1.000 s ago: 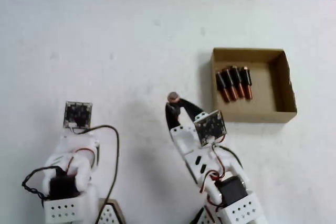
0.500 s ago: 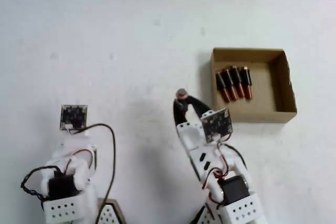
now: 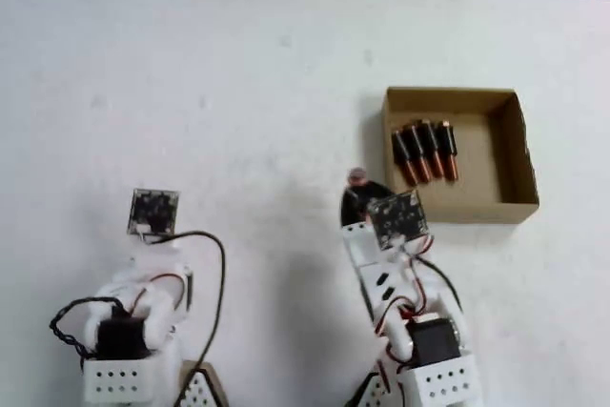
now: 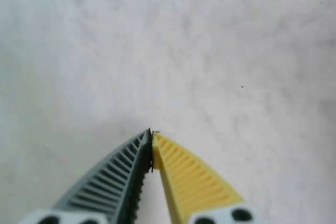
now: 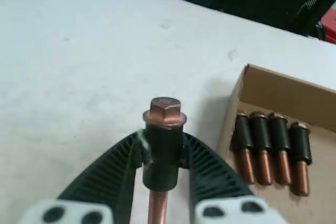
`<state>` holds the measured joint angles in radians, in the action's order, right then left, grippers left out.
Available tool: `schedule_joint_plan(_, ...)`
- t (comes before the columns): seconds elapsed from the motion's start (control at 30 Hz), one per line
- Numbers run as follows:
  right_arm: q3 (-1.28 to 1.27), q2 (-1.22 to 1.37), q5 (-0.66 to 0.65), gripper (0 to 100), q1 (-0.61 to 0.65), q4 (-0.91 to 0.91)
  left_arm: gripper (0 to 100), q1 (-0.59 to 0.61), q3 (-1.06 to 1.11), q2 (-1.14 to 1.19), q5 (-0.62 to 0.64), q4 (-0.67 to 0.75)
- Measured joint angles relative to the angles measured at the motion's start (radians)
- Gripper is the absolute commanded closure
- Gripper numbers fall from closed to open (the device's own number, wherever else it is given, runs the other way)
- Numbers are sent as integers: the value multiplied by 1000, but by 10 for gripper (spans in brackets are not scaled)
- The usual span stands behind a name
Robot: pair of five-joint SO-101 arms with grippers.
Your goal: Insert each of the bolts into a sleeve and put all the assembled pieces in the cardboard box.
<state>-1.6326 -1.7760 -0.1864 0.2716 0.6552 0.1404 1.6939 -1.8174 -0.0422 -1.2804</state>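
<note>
Four assembled pieces lie side by side in the box. The right fingers clamp a fifth piece over the desk just beside the box. It is likely the last one to go in. The left fingers are closed and empty.

your left pincer has its grey finger and yellow finger pressed together at the tips, above the lightly mottled white counter.
</note>
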Motion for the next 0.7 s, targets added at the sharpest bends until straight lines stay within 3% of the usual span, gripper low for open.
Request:
schedule_joint_plan(0.33, 342, -6, -5, 982, -192, 276, 977, 37, 0, 0, 6, 0)
schedule_joint_plan(0.57, 442, 0, -5, 982, -299, 292, 977, 52, 0, 0, 9, 0)
schedule_joint_plan(0.7, 500, 137, -5, 981, -364, 292, 977, 52, 0, 0, 9, 0)
